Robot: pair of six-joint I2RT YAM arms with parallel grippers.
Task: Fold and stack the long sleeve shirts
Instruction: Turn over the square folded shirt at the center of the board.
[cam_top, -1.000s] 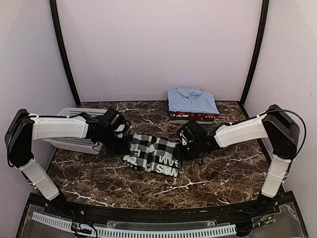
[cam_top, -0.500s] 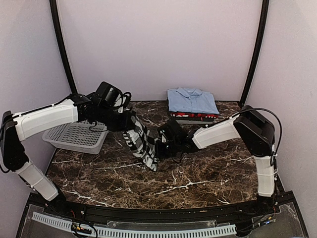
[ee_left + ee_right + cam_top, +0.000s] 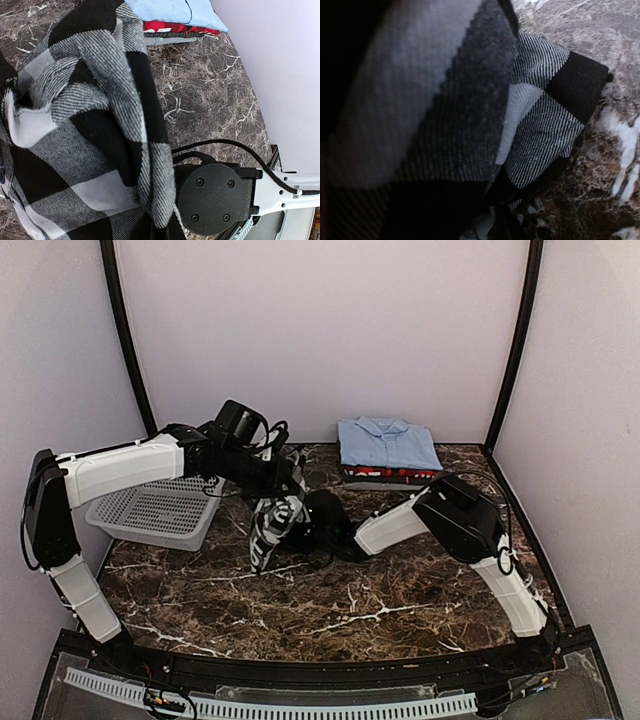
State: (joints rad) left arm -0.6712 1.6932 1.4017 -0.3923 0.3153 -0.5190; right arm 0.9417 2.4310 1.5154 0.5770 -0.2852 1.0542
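**A:** What sits furthest left?

**B:** A grey basket (image 3: 160, 512) on the marble counter (image 3: 420, 585). Just right of it, the left fingers (image 3: 288, 484) are pinching the top of the black-and-white checked shirt (image 3: 272, 525). It hangs bunched, with its lower end down at the counter.

**A:** And the right fingers?

**B:** The right fingers (image 3: 312, 526) are low against the shirt's right side. Cloth covers them, so I cannot tell if they grip. At the back right, the light blue shirt (image 3: 388, 443) lies folded on the red shirt (image 3: 392, 474).
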